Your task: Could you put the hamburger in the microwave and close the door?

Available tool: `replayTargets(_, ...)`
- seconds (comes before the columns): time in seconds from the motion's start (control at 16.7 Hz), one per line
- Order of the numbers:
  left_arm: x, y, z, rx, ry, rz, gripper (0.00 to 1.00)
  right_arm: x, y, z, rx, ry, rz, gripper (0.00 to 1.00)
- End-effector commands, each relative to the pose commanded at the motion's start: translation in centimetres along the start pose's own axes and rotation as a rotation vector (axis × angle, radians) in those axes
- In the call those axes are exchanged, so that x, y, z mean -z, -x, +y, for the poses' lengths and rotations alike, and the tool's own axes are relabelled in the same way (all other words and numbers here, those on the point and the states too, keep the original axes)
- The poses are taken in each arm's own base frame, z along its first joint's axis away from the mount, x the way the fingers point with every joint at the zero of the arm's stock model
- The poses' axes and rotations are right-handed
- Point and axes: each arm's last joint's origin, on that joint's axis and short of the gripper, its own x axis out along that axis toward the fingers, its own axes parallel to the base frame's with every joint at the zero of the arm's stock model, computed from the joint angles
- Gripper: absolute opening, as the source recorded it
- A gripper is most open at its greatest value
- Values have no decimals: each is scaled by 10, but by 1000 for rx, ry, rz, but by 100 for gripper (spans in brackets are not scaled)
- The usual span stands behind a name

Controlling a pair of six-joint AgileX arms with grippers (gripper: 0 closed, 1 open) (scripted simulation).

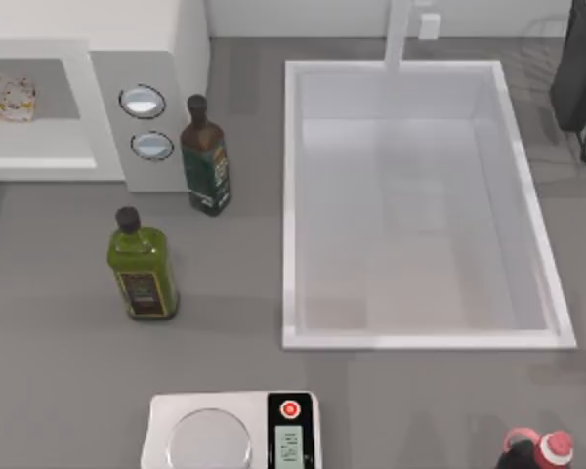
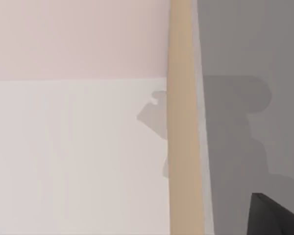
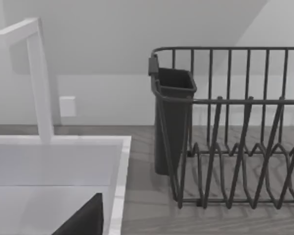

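Two bottles: dark green bottle (image 1: 205,156) and olive bottle (image 1: 143,264), left of centre, below the microwave (image 1: 142,59).
Hamburger: hamburger (image 1: 5,95) sits inside the microwave cavity, upper left of the frame, so placement looks done.
Door: not closed yet, judging by the exposed cavity.
Sink: sink (image 1: 425,337) centre right.
Scale: scale (image 1: 230,430) bottom edge.
Pincers: cannot tell, either arm.

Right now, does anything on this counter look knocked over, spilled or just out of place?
Nothing looks spilled or broken. Both oil bottles, the dark one and the green one, stand upright on the counter. The hamburger already sits inside the microwave, whose front appears open.
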Motion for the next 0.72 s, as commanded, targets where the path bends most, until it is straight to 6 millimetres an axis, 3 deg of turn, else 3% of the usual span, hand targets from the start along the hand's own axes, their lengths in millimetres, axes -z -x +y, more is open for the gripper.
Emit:
replayTargets(0.18, 19, -15, -4, 16, 16, 11, 0, 0, 0, 0, 0, 0, 0, 100)
replayTargets(0.48, 17, -16, -6, 17, 11, 10, 0, 0, 0, 0, 0, 0, 0, 100)
replayTargets(0.72, 6, -16, -39, 12, 1, 3, 0, 0, 0, 0, 0, 0, 0, 100)
